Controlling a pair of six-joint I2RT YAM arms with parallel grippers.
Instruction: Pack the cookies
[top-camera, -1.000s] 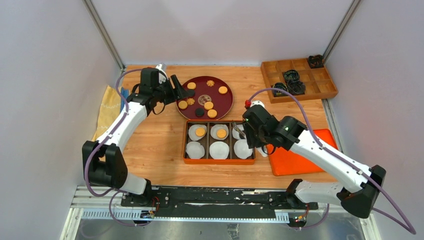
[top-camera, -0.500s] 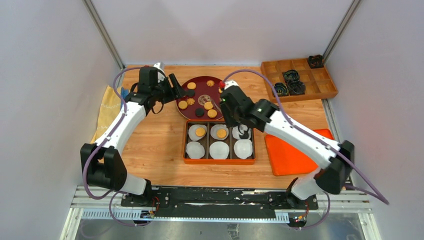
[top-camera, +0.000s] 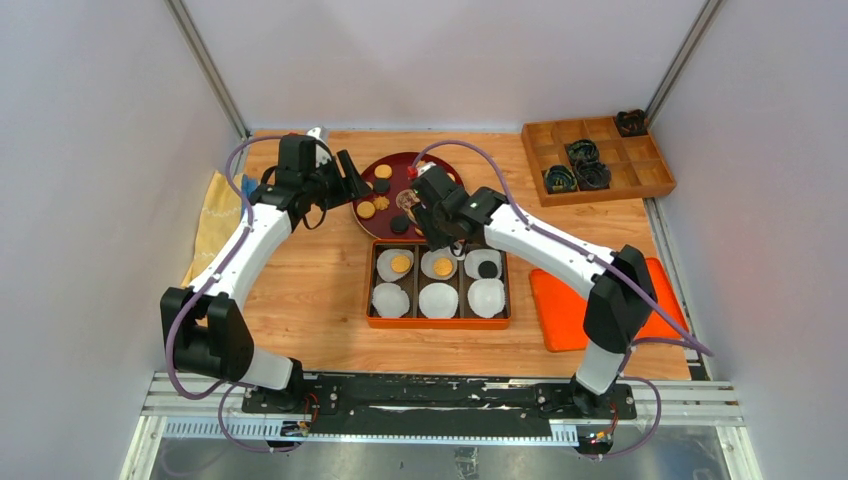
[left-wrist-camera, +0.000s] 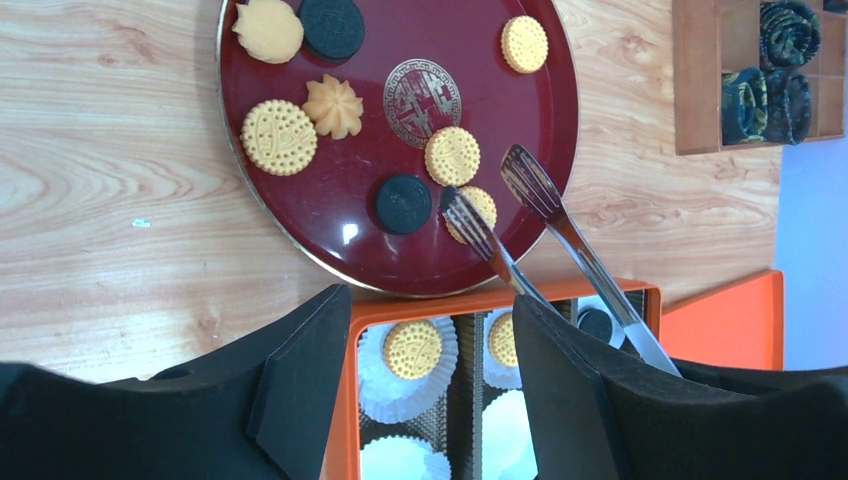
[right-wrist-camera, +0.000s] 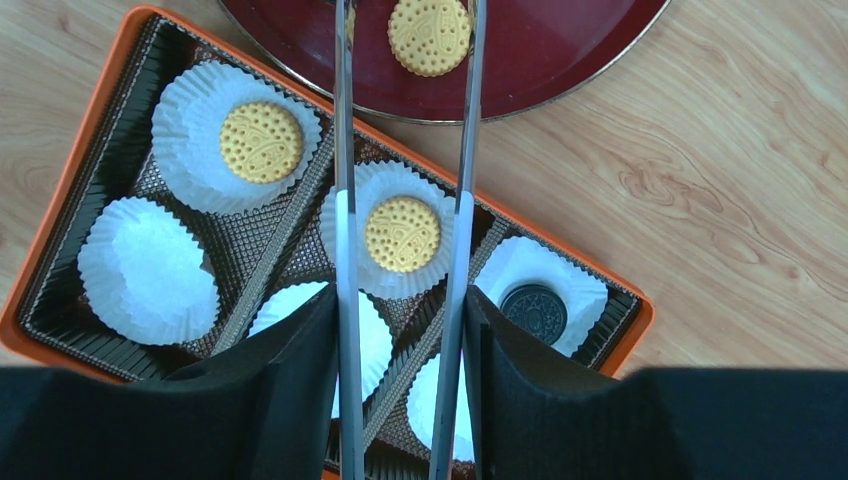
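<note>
Several golden and dark cookies lie on a dark red plate. The orange box holds white paper cups: two golden cookies and one dark cookie sit in the far row. My right gripper is shut on metal tongs, above the box. The tongs' tips are apart and empty, either side of a golden cookie on the plate. My left gripper is open and empty at the plate's left edge. In its view the tongs' tips show.
A wooden compartment tray with dark coiled items stands at the back right. An orange flat lid lies right of the box. A yellow cloth lies at the left edge. The near-row paper cups hold nothing.
My right arm swung left and away from the box's right column to the plate, tongs in hand. A dark cookie now lies in the far right cup. The left arm barely moved.
</note>
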